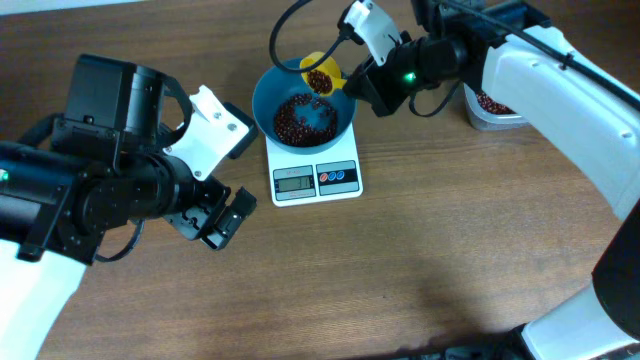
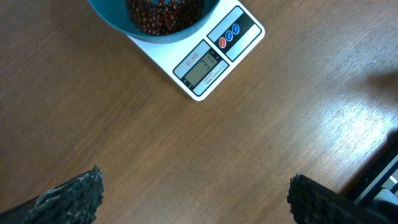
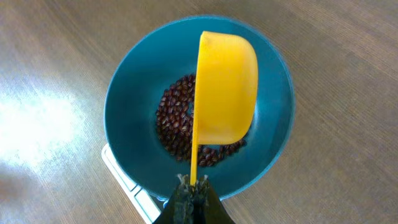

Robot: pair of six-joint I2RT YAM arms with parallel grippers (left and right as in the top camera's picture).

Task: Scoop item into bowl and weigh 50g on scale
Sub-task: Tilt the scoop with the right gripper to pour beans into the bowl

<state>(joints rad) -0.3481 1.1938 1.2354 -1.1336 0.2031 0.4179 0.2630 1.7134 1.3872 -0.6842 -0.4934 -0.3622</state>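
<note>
We see the scale [image 1: 316,178] near the middle of the wooden table [image 1: 420,260], with the blue bowl [image 1: 265,95] sitting on its platform and holding a heap of red-brown beans [image 1: 298,118]. Over the bowl's far edge, behind the scale, the right gripper [image 3: 191,190] has its fingers clamped on the handle of a yellow scoop [image 1: 322,73], tipped on its side with some beans in it. The left gripper [image 1: 220,213] hangs just left of the scale, fingers spread wide, holding nothing. Right of the scale, well apart, a clear tub [image 1: 492,112] with more beans is partly hidden by the right arm. We can read the scale's display, at about 30
</note>
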